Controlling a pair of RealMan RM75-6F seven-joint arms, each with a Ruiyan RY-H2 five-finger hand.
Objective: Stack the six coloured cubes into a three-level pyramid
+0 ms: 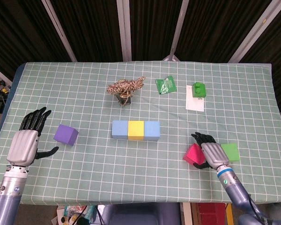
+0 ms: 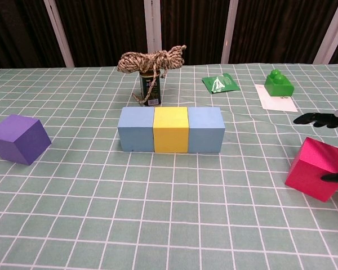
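Right of the three-cube row (image 1: 136, 130), well apart from it: pink cube (image 1: 194, 153) tilted on the table (image 1: 84, 89), right hand (image 1: 211, 153) open around it, fingers (image 1: 202, 138) over its far side, thumb on its near side. Probably for the second level. Left of the row: purple cube (image 1: 66, 134) untouched, left hand (image 1: 26, 142) just beside, spread wide, holding nothing.

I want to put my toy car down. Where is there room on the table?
Bare cloth lies in front of the row of three cubes, between the purple cube and the pink cube. The far left corner is bare too. It is crowded around the right hand, which is open around the pink cube beside the green cube.
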